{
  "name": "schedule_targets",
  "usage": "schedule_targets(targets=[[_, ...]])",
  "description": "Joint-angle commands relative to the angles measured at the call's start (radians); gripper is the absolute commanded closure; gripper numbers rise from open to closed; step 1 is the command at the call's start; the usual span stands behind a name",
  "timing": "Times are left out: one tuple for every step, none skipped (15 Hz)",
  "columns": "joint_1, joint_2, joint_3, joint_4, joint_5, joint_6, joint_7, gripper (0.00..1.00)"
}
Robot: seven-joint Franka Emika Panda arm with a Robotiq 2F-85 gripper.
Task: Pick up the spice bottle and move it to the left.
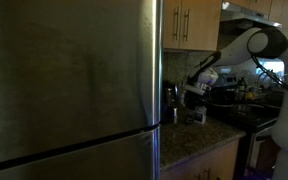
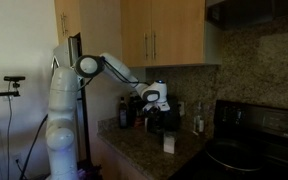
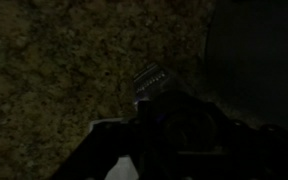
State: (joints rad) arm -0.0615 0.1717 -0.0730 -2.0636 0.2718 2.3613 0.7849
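- Your tool (image 2: 156,106) hangs over the bench (image 2: 149,158); jaws lost in shadow, so you cannot tell their opening.
- Spice bottle (image 3: 149,82): only its ribbed top shows, at the tool's 12 o'clock.

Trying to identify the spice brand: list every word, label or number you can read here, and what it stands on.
None can be read.
Small white container on the speckled granite counter: any label is too small and blurred.
Dark bottles by the wall: blurred.
Wrist view: too dark.
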Motion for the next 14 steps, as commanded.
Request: schedule_targets(targets=[[-0.021,-0.188,-0.02,-0.094,-0.047,-0.234,-0.15,0.73],[-0.025,-0.232,-0.027,-0.107,-0.069,-0.302,-0.195,0.73],[-0.029,-0.276,-0.033,-0.121,-0.086,-0.368,-0.24,0.73],[-0.034,-0.328,-0.039,-0.139,-0.102,-0.433,-0.291,0.73],[-0.037,-0.387,-0.042,-0.171,-0.113,-0.476,-0.344,0.73],[-0.038,-0.433,-0.041,-0.194,-0.114,-0.506,-0.396,0.73],[-0.033,-0.496,-0.035,-0.248,-0.094,-0.514,-0.444,0.73],[-0.024,-0.552,-0.029,-0.295,-0.071,-0.521,-0.483,0.73],[-0.016,-0.602,-0.023,-0.342,-0.047,-0.516,-0.522,0.73],[-0.009,-0.635,-0.025,-0.367,-0.015,-0.514,-0.564,0.73],[-0.033,-0.537,-0.016,-0.273,-0.052,-0.527,-0.494,0.48],[-0.027,-0.578,-0.012,-0.311,-0.035,-0.527,-0.52,0.48],[-0.024,-0.609,-0.009,-0.336,-0.028,-0.527,-0.531,0.48],[-0.023,-0.626,-0.008,-0.35,-0.026,-0.527,-0.536,0.73]])
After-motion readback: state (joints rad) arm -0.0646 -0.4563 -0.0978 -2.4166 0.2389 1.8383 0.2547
